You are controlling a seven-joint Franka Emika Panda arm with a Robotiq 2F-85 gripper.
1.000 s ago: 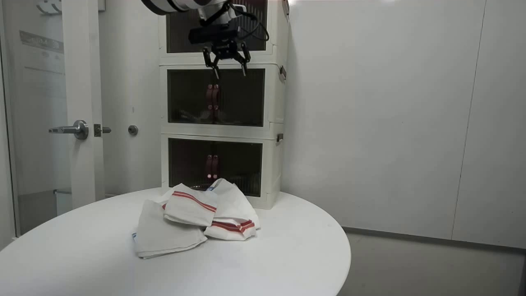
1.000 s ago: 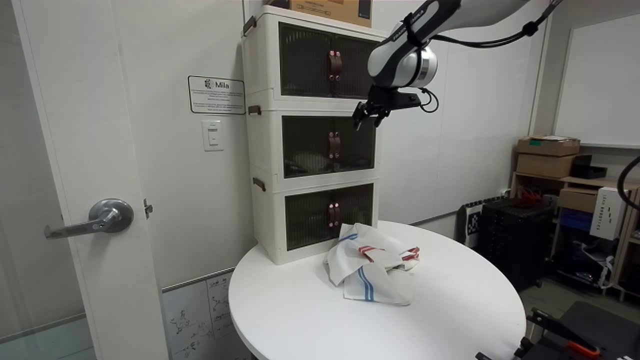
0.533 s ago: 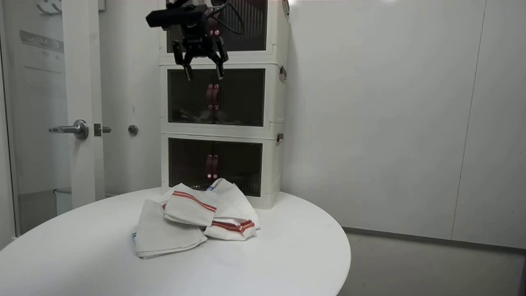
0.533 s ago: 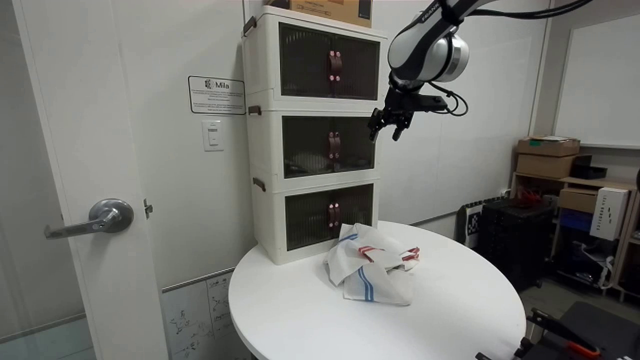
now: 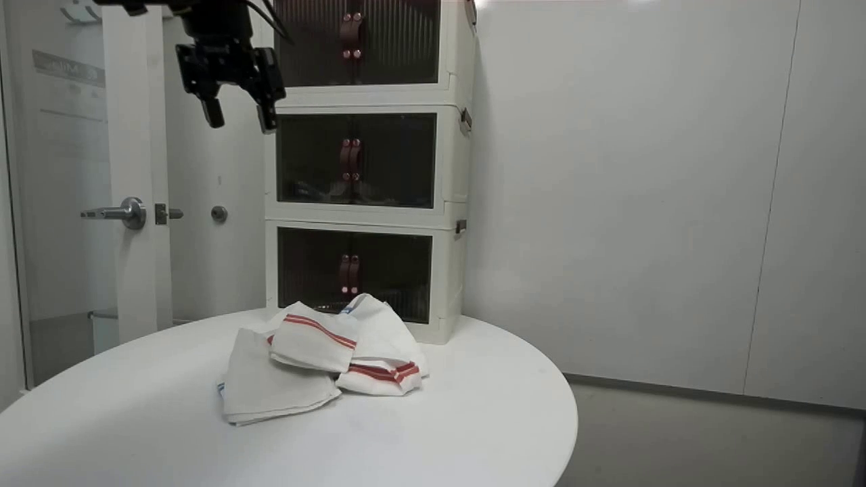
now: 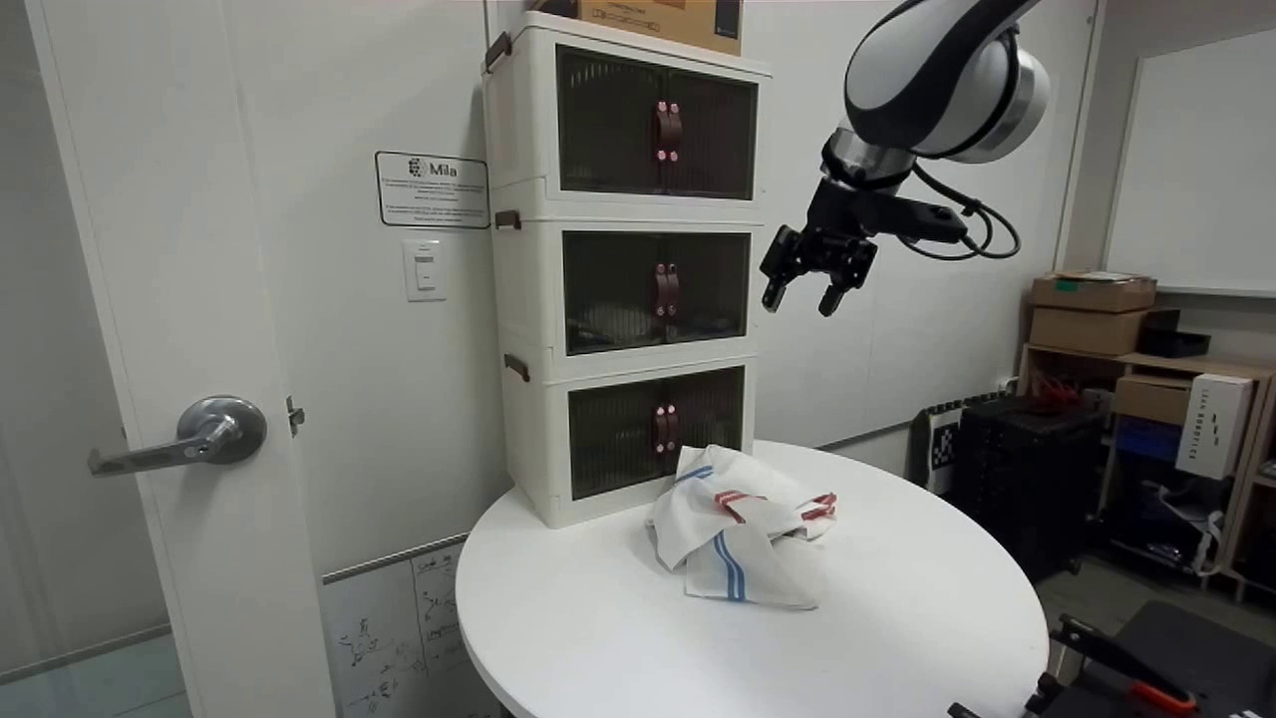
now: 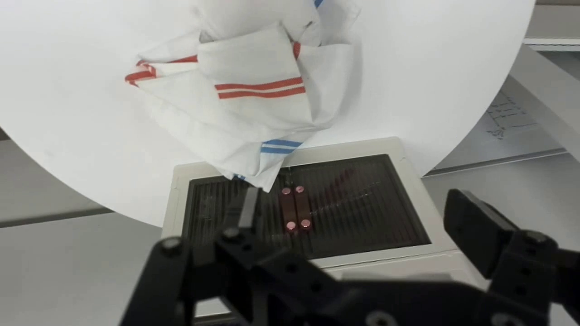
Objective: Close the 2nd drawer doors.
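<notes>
The 2nd drawer doors are the dark see-through pair in the middle tier of the white cabinet, in both exterior views (image 5: 396, 162) (image 6: 613, 289). They look closed, lying flush in the frame, with two dark red strap handles side by side in the middle. My gripper (image 5: 241, 123) is open and empty, in the air out in front of the cabinet and apart from it. It also shows in an exterior view (image 6: 800, 301), right of the cabinet, and in the wrist view (image 7: 353, 199). There, the gripper hides part of the middle tier.
The bottom-tier doors (image 7: 362, 203) and top-tier doors (image 6: 610, 125) also look shut. Crumpled white cloths (image 5: 314, 345) with red and blue stripes lie on the round white table (image 5: 487, 419), against the cabinet's front. A cardboard box (image 6: 663, 22) sits on top.
The arm has moved back from the cabinet: leftward in an exterior view, rightward and slightly down in an exterior view. The gripper has stayed open. The doors and cloths have not moved.
</notes>
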